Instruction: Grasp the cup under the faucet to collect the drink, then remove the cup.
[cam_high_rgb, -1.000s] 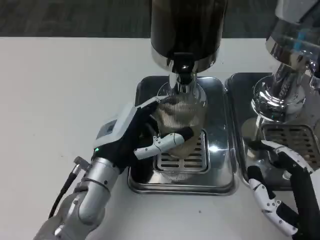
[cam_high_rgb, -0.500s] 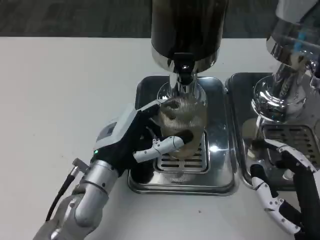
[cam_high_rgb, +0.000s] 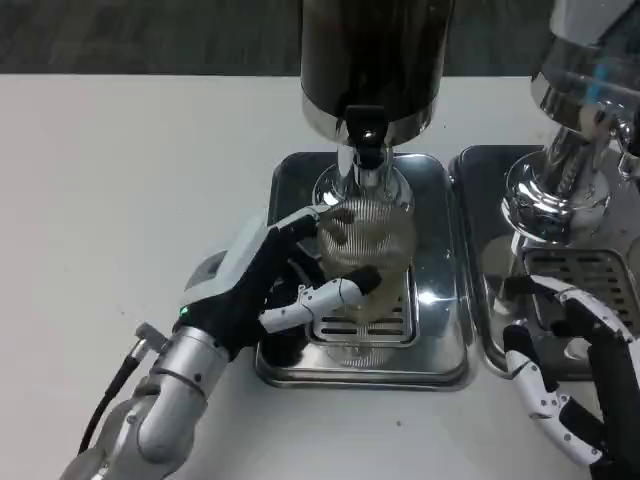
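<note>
One head camera, looking steeply down at the worktop (cam_high_rgb: 120, 160).
It sits above and behind the forearms, close in, facing forward: the left hand (cam_high_rgb: 262, 285) enters from the lower left, the right hand (cam_high_rgb: 575, 385) from the lower right, and the dispenser (cam_high_rgb: 375, 60) is cut off by the top edge.

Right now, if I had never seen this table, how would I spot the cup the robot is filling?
Find the dark drink dispenser at the middle back of the white table, standing over a shiny metal drip tray. Directly below its faucet sits the cup, gripped by the left hand. It is the one clear, ribbed glass; everything around it is polished metal.
</note>
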